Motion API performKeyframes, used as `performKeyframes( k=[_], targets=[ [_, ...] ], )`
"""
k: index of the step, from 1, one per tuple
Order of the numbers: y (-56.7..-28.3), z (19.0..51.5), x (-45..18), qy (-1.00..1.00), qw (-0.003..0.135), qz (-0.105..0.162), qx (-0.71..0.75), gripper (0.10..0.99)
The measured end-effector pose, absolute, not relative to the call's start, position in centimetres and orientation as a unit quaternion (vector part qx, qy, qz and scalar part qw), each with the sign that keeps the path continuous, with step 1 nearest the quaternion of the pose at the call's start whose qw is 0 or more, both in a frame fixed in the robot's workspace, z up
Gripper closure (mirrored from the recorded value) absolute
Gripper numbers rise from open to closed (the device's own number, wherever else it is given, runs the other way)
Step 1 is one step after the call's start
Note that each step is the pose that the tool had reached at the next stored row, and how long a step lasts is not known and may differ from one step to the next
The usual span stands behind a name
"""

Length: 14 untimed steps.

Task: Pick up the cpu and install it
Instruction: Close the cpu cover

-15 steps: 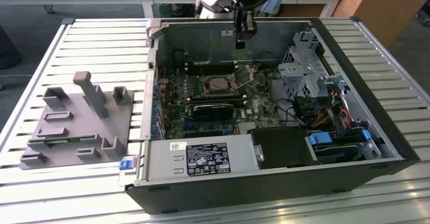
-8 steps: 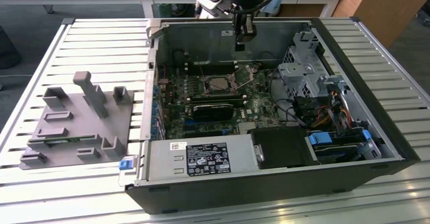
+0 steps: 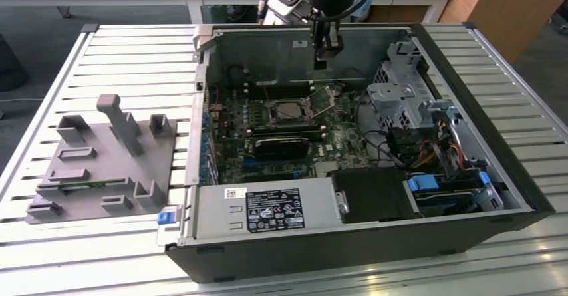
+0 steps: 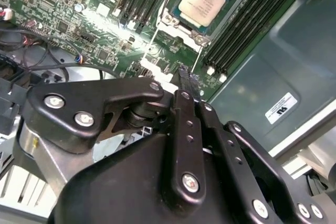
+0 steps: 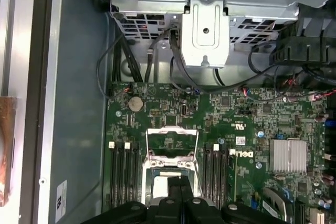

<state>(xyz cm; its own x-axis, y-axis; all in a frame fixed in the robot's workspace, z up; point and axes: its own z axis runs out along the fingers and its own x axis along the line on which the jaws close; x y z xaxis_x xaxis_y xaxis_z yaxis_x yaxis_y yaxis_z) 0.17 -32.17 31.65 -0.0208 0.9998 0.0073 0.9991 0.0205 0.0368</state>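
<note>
The cpu (image 4: 203,1), a square chip with a silver-grey top, lies flat in the metal-framed socket (image 4: 195,36) on the green motherboard inside the open computer case. In the exterior view the cpu (image 3: 288,112) sits mid-board, and my gripper (image 3: 325,62) hangs above it, toward the case's back wall. The fingers are shut together with nothing between them. In the first wrist view the gripper (image 5: 179,183) covers part of the cpu (image 5: 165,174), and the socket's load plate (image 5: 170,141) stands swung open. In the second wrist view the gripper (image 4: 186,76) is well clear of the chip.
The case walls (image 3: 206,63) ring the motherboard. A silver drive cage (image 3: 401,95) and cables stand at the exterior view's right, a power supply (image 3: 266,209) at the front. A black block (image 3: 279,146) lies below the socket. A grey fixture plate (image 3: 98,163) rests on the slatted table.
</note>
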Motion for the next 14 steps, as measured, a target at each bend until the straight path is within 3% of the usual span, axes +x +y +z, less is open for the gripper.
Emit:
performKeyframes(
  k=[14],
  targets=[
    [-32.1, 29.8, 1.0, 0.714, 0.010, 0.015, 0.700, 0.980]
  ],
)
